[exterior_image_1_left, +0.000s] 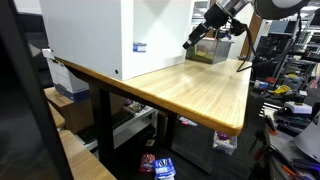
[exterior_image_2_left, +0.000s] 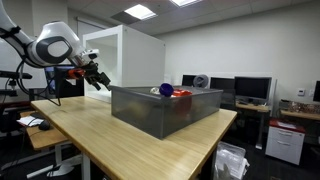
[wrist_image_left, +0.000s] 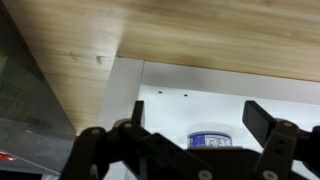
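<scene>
My gripper (exterior_image_2_left: 100, 80) hangs in the air above the wooden table (exterior_image_2_left: 110, 140), to the side of a grey bin (exterior_image_2_left: 160, 110). It also shows in an exterior view (exterior_image_1_left: 192, 42), just in front of the bin (exterior_image_1_left: 212, 50). The fingers are spread apart and hold nothing. In the wrist view the open fingers (wrist_image_left: 190, 140) frame a small can with a blue label (wrist_image_left: 212, 140) inside a white box. The bin holds a blue ball (exterior_image_2_left: 166, 89) and a red object (exterior_image_2_left: 181, 93).
A large white box (exterior_image_1_left: 95, 35) stands on the table; it also shows in an exterior view (exterior_image_2_left: 135, 55). Monitors (exterior_image_2_left: 245, 92) sit on a desk behind. Boxes and clutter (exterior_image_1_left: 70, 85) lie under and around the table (exterior_image_1_left: 200, 90).
</scene>
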